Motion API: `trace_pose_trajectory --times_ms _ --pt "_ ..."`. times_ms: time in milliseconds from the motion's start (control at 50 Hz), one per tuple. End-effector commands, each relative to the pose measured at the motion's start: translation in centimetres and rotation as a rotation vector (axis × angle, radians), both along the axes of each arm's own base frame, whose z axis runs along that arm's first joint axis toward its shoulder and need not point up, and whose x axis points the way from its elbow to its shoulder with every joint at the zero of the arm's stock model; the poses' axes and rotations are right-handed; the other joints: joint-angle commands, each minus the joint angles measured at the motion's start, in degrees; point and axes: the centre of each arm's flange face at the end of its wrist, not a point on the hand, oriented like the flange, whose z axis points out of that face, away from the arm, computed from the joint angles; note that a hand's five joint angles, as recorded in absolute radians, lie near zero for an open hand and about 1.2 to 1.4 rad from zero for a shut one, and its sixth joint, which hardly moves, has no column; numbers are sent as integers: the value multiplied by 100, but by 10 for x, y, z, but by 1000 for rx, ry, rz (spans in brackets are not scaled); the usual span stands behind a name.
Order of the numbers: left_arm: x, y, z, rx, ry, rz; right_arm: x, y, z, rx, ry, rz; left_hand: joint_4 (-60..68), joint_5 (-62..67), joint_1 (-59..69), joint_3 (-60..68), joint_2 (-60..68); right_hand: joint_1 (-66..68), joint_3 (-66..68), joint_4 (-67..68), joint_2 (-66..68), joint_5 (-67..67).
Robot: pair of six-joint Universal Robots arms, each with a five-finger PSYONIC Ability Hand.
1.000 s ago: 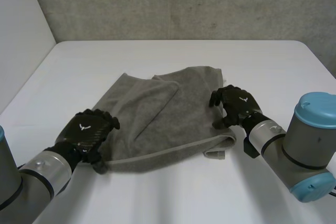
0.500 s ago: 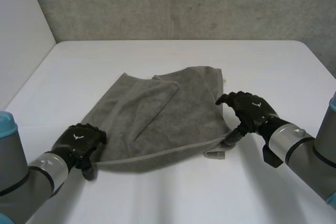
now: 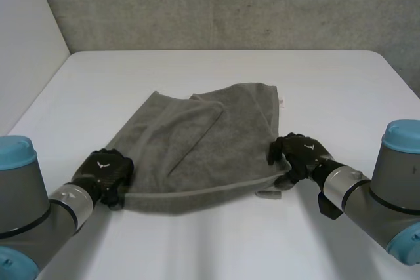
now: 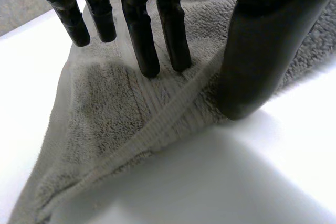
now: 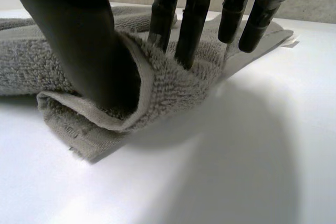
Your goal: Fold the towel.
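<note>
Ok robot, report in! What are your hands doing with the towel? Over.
Left hand still open at towel, near left corner. Right hand pinching near right corner. Cloth partly folded, lying on table. Nothing in the way.

Head view: high vantage between and behind the arms [image 3: 29, 218], facing down and forward across the white table [image 3: 216, 247] to the far grey wall [image 3: 230, 4], taking in the whole towel [image 3: 197, 142]. Left wrist view: very close, looking along the left hand [image 4: 262, 51] onto the towel's near left corner. Right wrist view: equally close, looking along the right hand [image 5: 73, 35] onto the near right corner, with the wall beyond. Each wrist view overlaps the head view at its own corner.
</note>
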Motion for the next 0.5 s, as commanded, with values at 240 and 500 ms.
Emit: trace_pose_trajectory --times_ms 240,500 --pt "4 -9 51 -130 50 27 -9 -9 47 -113 -83 62 -309 3476 3462 -273 3429 3166 -257 -429 3205 3217" --pt "1 -1 105 -266 162 34 -25 -3 83 -172 -54 89 -309 3476 3462 -273 3429 3166 -257 -429 3205 3217"
